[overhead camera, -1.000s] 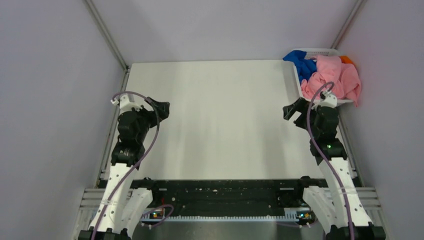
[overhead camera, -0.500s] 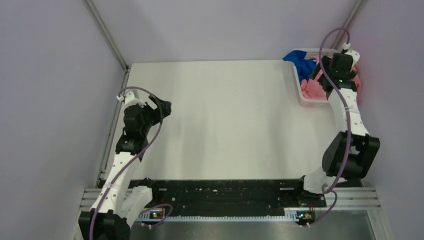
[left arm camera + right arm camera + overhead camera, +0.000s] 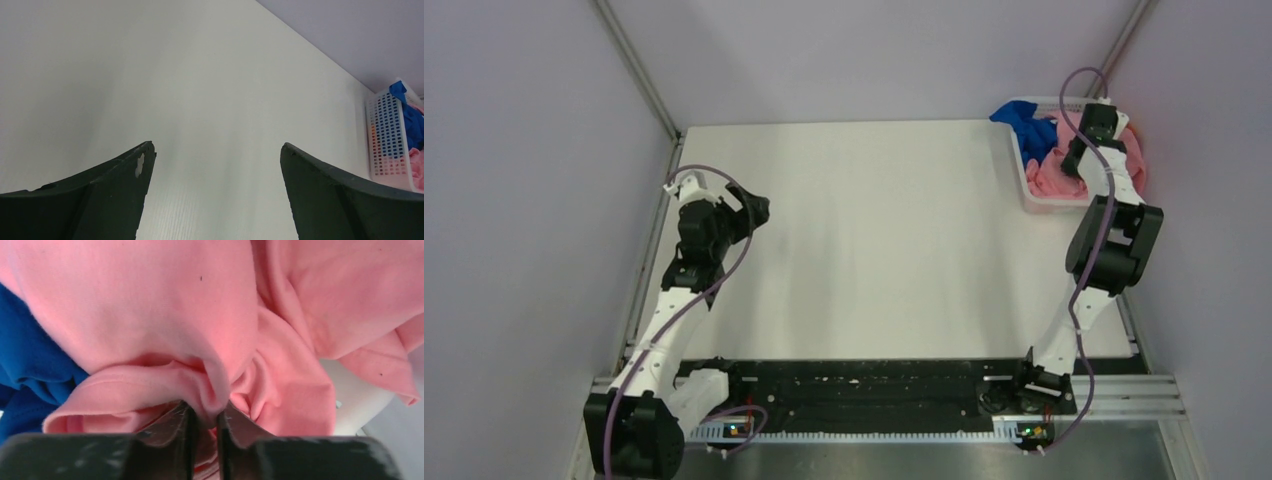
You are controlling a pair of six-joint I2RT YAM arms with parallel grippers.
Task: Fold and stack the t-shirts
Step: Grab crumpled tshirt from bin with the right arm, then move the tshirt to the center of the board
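Observation:
The t-shirts lie bunched in a white slatted basket (image 3: 1036, 203) at the table's far right corner. The pink shirt (image 3: 1046, 178) lies on top and the blue shirt (image 3: 1022, 124) is at the basket's far left. My right gripper (image 3: 1070, 168) reaches down into the basket. In the right wrist view it (image 3: 207, 411) is shut on a raised fold of the pink shirt (image 3: 150, 300), with the blue shirt (image 3: 25, 355) to its left. My left gripper (image 3: 759, 210) hovers over the left side of the table, open, with nothing between its fingers (image 3: 217, 150).
The white table top (image 3: 864, 240) lies between the two arms. In the left wrist view the basket (image 3: 385, 130) stands far to the right, with blue and pink cloth showing in it. Grey walls stand close to the table's left and right edges.
My right arm stretched out to the basket, went down onto the pink shirt and shut on a fold of it. My left arm shifted slightly forward and stayed open.

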